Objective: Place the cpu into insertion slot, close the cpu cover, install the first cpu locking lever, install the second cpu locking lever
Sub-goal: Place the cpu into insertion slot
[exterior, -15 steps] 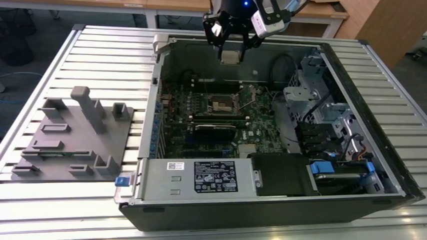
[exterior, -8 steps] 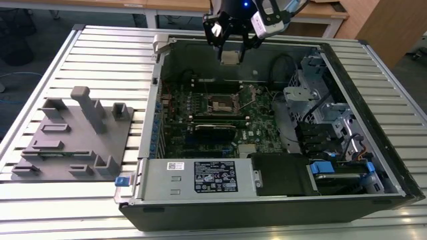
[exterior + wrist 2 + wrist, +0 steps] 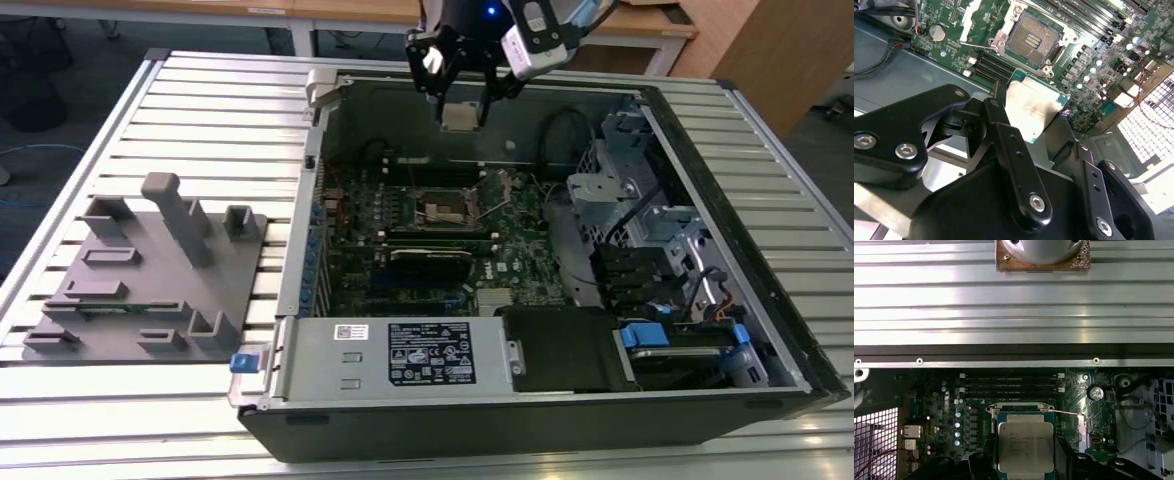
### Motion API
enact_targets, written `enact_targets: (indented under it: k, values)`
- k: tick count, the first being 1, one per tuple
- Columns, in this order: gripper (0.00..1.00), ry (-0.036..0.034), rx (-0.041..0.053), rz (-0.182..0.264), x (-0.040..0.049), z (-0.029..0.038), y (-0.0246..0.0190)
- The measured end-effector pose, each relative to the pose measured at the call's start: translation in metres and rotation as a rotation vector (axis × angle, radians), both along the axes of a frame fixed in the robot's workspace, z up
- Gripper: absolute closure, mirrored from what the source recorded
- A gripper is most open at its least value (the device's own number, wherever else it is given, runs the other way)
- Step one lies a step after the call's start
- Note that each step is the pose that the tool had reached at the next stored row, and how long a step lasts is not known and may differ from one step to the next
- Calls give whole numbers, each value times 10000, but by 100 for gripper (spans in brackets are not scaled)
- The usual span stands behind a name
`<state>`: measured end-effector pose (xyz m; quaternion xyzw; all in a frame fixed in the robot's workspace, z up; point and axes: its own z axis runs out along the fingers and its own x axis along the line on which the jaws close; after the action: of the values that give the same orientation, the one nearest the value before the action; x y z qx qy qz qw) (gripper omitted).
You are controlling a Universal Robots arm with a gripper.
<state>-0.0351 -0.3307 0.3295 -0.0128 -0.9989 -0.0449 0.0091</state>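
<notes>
"Nearest us, what is that grey labelled box [image 3: 400, 352]?"

"A unit fixed along the near wall of the open computer case [image 3: 534, 432]. I'd say it plays no part in this. Left of the case, a grey fixture [image 3: 147, 270] sits on the slatted table [image 3: 200, 100], out of the way."

"And past the box?"

"The green board [image 3: 360, 215], with the insertion slot [image 3: 446, 208] in its middle. Its dark centre is bare, so I judge it ready to receive the chip."

"Where is the chip?"

"Higher up, roughly above the slot. The gripper [image 3: 461, 108] has its fingers [image 3: 1004, 130] drawn narrow onto the cpu [image 3: 461, 120]. They pinch opposite edges, so it hangs flat with its metal top towards the first wrist view. That probably keeps it level with the socket."
</notes>
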Motion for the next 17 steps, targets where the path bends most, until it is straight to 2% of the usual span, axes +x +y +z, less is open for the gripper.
enact_targets:
  k: [17]
  values:
    - [46,-2,2,0,0,-29,0]
